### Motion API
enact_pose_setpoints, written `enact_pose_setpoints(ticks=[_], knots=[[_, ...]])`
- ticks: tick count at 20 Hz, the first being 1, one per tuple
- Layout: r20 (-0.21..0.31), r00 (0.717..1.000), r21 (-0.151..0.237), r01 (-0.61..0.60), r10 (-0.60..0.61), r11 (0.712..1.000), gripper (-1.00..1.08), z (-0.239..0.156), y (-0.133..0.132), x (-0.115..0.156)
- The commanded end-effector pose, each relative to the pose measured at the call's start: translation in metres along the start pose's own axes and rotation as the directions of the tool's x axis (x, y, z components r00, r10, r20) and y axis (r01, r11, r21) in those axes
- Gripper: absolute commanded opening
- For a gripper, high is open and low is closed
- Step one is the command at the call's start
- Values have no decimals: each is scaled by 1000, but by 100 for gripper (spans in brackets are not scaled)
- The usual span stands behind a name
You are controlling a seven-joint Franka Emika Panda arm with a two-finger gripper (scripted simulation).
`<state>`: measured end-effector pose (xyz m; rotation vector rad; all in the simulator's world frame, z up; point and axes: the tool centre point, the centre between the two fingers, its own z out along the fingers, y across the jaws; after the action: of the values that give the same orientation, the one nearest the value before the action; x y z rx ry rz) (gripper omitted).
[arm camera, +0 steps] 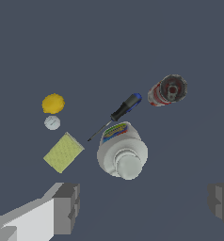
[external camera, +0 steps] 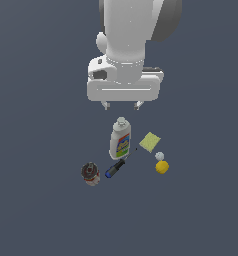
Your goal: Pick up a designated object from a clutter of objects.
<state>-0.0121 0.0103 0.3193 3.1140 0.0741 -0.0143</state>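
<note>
The yellow lemon-like ball (external camera: 162, 167) lies on the dark floor at the exterior view's right edge of the clutter; it also shows in the wrist view (arm camera: 53, 103). My gripper (external camera: 122, 105) hangs open and empty high above the clutter, roughly over the white bottle's cap and apart from every object. In the wrist view the gripper (arm camera: 144, 207) shows two grey fingertips (arm camera: 67, 207) spread wide. The yellow ball lies well off to the side of the open jaws.
A tiny white ball (external camera: 159, 156) sits just beside the yellow ball. A pale-yellow sponge (external camera: 150, 141) lies flat. A white bottle with a blue-yellow label (external camera: 120, 140), a blue-black screwdriver (external camera: 115, 168) and a dark red-banded can (external camera: 90, 173) make up the clutter.
</note>
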Motion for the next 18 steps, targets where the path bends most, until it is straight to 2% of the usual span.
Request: enact_pose_setpoints(ticks=[1, 10, 18], knots=[[0, 1000, 0, 0, 0, 1000, 100, 0, 0, 0], [20, 997, -6, -68, 68, 998, 100, 0, 28, -2], [18, 998, -8, -64, 64, 998, 100, 8, 20, 5]])
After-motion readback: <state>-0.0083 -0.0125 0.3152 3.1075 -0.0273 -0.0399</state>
